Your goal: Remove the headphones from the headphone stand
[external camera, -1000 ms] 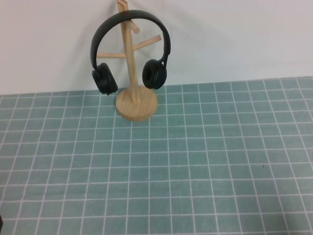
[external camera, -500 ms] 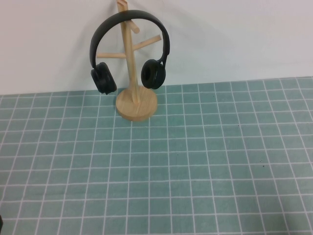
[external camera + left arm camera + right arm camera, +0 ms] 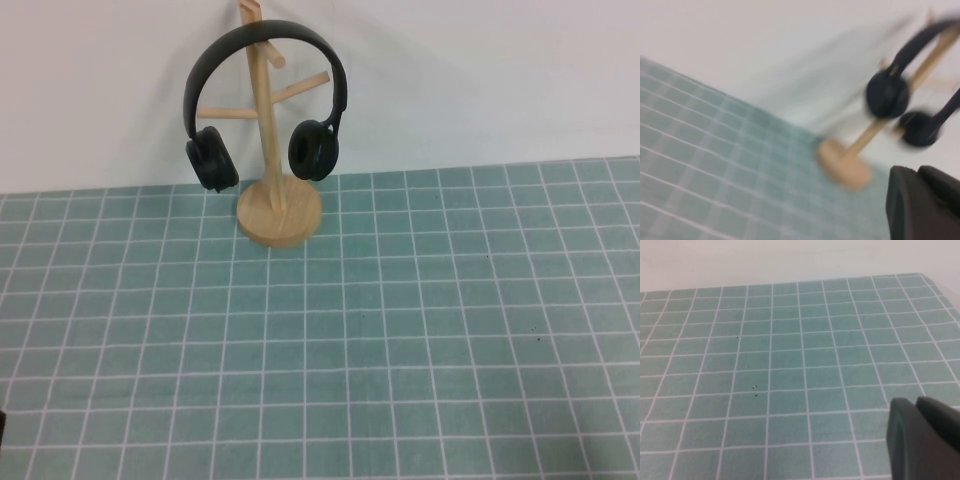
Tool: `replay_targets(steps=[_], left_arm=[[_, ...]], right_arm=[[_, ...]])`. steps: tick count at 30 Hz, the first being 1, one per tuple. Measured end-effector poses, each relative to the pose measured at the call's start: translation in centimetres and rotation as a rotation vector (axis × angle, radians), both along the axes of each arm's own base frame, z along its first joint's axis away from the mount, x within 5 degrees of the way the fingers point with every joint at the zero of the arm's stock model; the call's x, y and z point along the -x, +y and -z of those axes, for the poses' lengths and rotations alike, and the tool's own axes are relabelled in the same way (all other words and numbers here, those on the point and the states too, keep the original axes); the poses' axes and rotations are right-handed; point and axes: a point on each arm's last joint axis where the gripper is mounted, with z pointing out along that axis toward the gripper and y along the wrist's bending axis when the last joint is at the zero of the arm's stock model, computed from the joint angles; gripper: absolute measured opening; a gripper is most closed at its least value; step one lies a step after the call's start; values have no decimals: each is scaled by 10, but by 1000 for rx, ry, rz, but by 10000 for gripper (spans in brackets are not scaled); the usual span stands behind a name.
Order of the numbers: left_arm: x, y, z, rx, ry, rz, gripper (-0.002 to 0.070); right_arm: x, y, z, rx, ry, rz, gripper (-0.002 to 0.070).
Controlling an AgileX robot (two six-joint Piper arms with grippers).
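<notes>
The black headphones hang on the light wooden headphone stand at the back of the table. The headband rests over the top pegs and the two ear cups hang on either side of the pole. The blurred left wrist view also shows the headphones and the stand. My left gripper is some way short of the stand, shut and empty. My right gripper is shut and empty, low over the green grid mat. Neither gripper shows clearly in the high view.
The green grid mat covers the table from the stand to the near edge. A white wall stands directly behind the stand. A dark sliver of the left arm shows at the lower left edge.
The ear cups have swung very slightly to the left. The dark sliver at the lower left edge has crept upward a little.
</notes>
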Motion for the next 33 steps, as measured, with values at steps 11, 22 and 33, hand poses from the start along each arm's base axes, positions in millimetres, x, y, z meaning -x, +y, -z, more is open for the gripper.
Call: replay_targets(steps=[11, 22, 33], left_arm=[[0, -1, -9, 251, -32, -6, 0], [-12, -3, -105, -291, 386, 104, 0], [-152, -12, -139, -645, 466, 193, 0]], right_arm=[[0, 0, 0, 0, 0, 0, -6], [0, 0, 0, 0, 0, 0, -6], [0, 0, 0, 0, 0, 0, -6]])
